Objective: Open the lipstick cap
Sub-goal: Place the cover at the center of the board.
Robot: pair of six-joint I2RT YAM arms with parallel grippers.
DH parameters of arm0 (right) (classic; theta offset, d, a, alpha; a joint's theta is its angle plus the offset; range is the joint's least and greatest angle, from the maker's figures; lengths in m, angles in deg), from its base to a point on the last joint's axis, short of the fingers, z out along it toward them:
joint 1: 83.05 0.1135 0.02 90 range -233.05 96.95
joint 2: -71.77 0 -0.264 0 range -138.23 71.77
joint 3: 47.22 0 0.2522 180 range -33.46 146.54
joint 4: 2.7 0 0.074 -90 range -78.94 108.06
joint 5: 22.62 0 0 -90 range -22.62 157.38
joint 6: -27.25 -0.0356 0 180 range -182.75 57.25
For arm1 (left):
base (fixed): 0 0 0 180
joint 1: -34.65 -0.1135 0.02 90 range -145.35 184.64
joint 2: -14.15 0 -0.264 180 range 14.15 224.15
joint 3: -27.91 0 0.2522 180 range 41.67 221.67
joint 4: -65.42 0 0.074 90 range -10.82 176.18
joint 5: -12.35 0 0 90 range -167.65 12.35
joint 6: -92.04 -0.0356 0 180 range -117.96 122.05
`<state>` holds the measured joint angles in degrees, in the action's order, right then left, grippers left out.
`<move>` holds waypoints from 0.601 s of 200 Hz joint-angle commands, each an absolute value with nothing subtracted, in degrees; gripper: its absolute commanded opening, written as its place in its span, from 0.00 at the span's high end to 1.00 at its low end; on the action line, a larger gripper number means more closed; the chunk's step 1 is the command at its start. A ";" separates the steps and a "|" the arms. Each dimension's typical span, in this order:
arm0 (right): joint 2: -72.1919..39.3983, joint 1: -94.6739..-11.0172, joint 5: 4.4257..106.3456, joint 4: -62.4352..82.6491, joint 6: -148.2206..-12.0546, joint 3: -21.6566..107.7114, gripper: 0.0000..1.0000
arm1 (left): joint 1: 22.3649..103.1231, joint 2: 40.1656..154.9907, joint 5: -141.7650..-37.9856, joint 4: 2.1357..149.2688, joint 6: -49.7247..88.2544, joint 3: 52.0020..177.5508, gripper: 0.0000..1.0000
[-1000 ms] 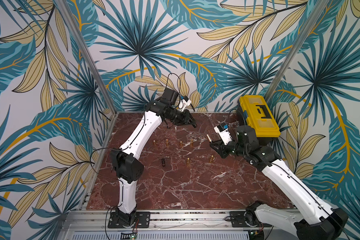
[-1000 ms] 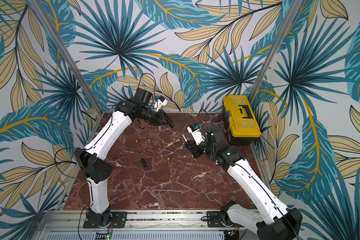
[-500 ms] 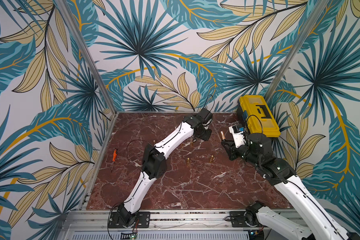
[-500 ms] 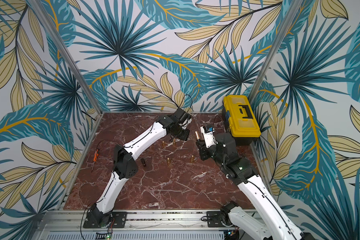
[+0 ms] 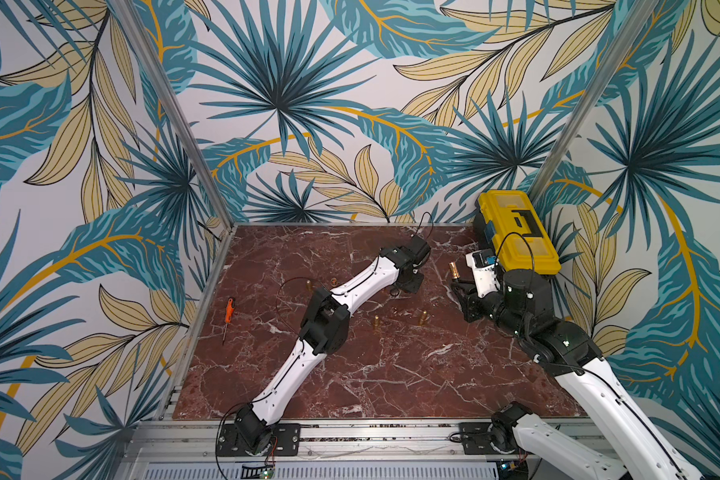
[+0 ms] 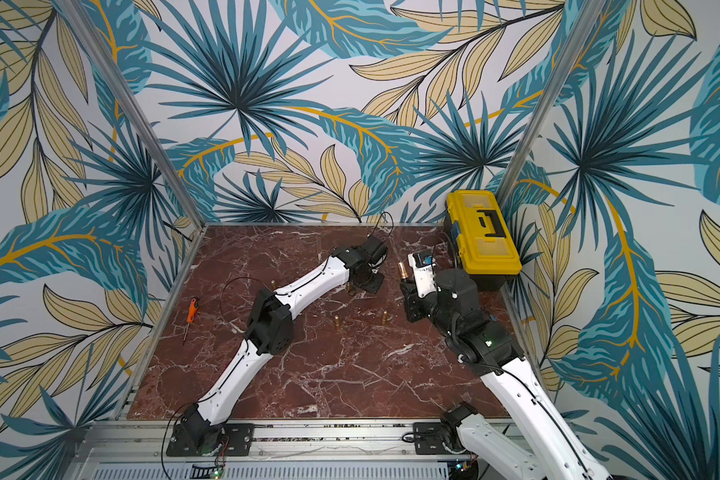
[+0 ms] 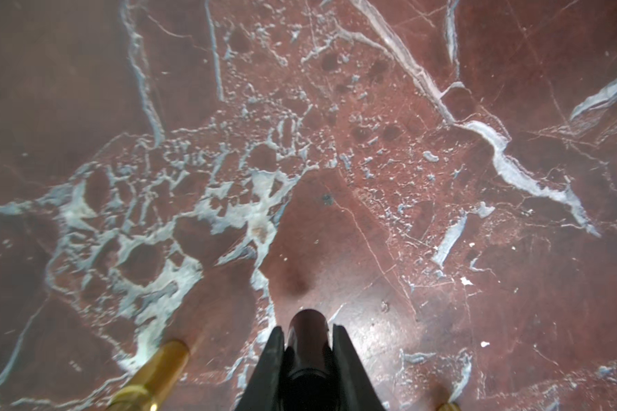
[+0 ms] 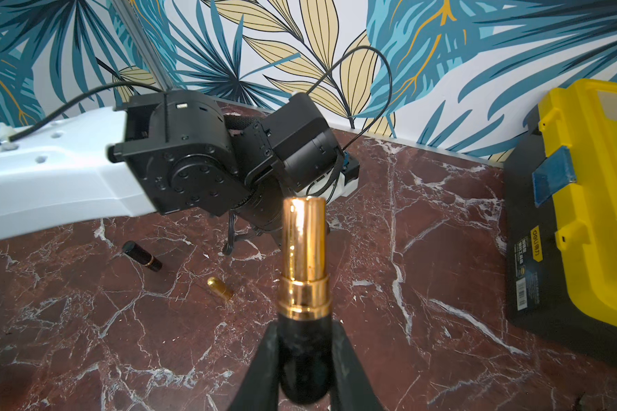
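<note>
Red marble worktop (image 5: 350, 374), yellow toolbox (image 5: 516, 232) in the far right corner. From my remote seat, both arms reached toward the far middle, pincers close to each other in the top views.

Right pincer (image 8: 304, 329): jaws nearly together, clamped on the black base of the lipstick (image 8: 304, 249). It was lifted off the worktop just beside the toolbox, seen in both top views (image 6: 403, 271). Left pincer (image 7: 307, 331): jaws nearly together too, clamped on the dark cap (image 7: 307, 350), held low over the marble. I could not tell whether the cap touched the surface. In both top views the left wrist hid that pincer's tips and the cap.

Lipstick: cap off, shiny gold sleeve bare above a gold collar and black base, tilted away from the wrist camera. I could not see any colour stick inside the rim.

Small stuff: orange screwdriver (image 5: 228, 307) by the left edge. A black lipstick (image 8: 141, 257) and a gold piece (image 8: 220, 286) were lying flat. Two gold tubes (image 5: 376, 322) stood mid-worktop. Another gold tube (image 7: 150, 373) near the cap was cut off by the frame edge.
</note>
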<state>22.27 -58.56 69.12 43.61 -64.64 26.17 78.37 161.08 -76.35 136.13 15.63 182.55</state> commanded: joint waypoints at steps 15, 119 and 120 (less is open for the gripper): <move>22.81 -58.28 70.02 43.67 -64.20 25.29 0.87 | 79.04 161.80 -74.57 132.73 14.44 182.53 0.85; 20.90 -58.26 69.59 43.26 -63.16 25.42 0.87 | 79.65 161.89 -72.72 127.71 13.89 176.84 0.82; 20.93 -58.26 69.58 43.24 -63.18 25.42 0.87 | 79.65 161.85 -72.72 127.66 13.90 176.76 0.83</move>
<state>21.53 -58.56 69.54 43.57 -63.90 26.15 79.24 161.30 -73.77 130.06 14.38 177.96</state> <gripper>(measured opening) 0.224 0.221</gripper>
